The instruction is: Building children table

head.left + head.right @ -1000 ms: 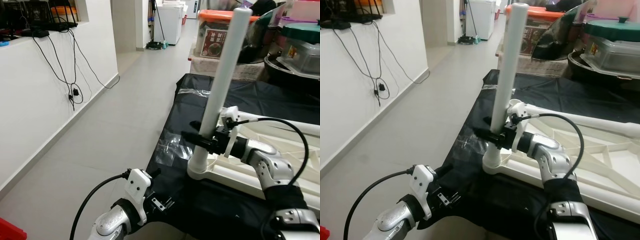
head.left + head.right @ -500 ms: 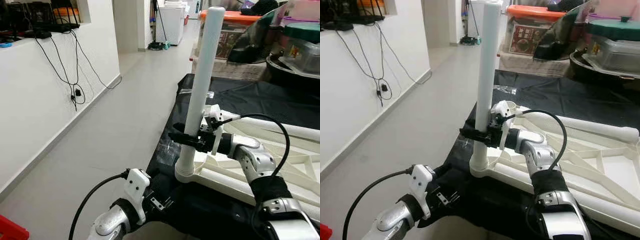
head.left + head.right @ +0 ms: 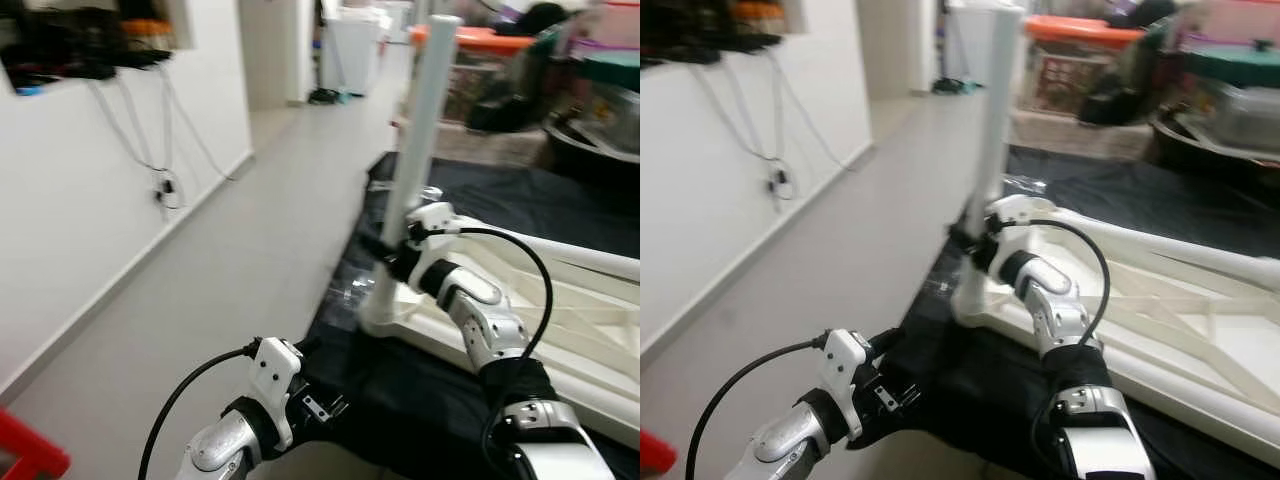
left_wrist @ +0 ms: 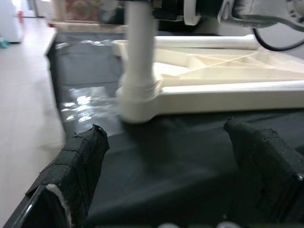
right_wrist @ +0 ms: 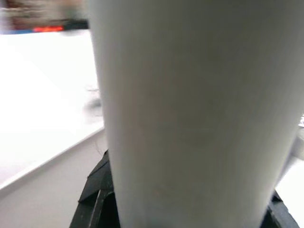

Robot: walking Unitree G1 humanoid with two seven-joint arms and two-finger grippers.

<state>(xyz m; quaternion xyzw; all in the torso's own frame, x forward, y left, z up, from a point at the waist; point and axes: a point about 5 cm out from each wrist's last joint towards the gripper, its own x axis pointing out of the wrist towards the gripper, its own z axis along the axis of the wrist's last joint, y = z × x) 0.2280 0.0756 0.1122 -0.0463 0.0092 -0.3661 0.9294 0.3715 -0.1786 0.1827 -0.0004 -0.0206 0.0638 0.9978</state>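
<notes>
Nearest the camera, the left gripper (image 4: 166,190) hung low at the near edge of the black cloth sheet (image 3: 420,400) that covered the work surface, its two black padded fingers (image 4: 78,166) spread wide apart with nothing between them. Just beyond those fingers, across a strip of bare black sheet, stood the round white plastic socket (image 4: 137,102) at the corner of the upturned white plastic children's table top (image 3: 560,310), which lay flat on the sheet with its ribbed underside facing up.

Out of that socket rose the white cylindrical plastic table leg (image 3: 418,130), upright. The right gripper (image 3: 392,252) was clamped around the lower part of this leg, a little above the socket, with its fingers closed on either side of the tube; in the right wrist view the white tube sat pressed between the black finger pads (image 5: 97,194). The silver right arm reached to it across the table top.

To the left of both grippers ran a pale tiled floor (image 3: 240,250) and a white wall (image 3: 90,190) with dark cables hanging down it. Well beyond the right gripper, past the leg, blurred storage boxes with an orange lid (image 3: 490,38) were stacked.
</notes>
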